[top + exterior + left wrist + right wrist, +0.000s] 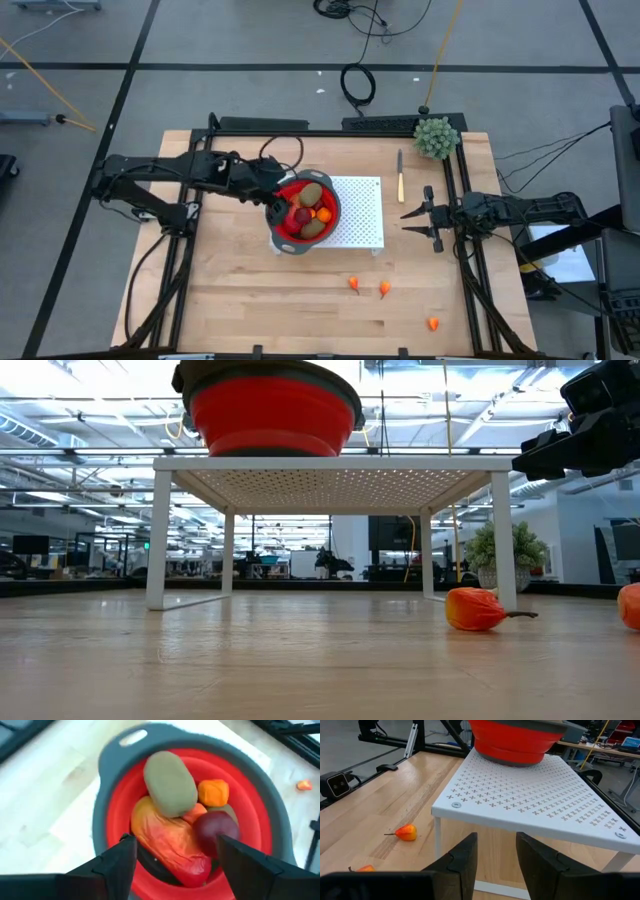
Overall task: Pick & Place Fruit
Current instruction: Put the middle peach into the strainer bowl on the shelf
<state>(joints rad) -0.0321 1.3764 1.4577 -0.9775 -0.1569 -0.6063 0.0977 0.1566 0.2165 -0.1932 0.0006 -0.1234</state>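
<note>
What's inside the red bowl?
The red bowl holds toy fruit: a brown kiwi, an orange piece, a dark red ball and a big red-orange oblong. Another kiwi peeks out underneath; anything lower is covered.

Left arm reached in from the left, left tool (285,207) pointing down with fingers (116,865) spread. Right arm was parked at the right edge, right tool (412,221) part-open.

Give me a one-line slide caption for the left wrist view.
Left gripper open above the red bowl holding kiwi, orange piece and dark red ball.
</note>
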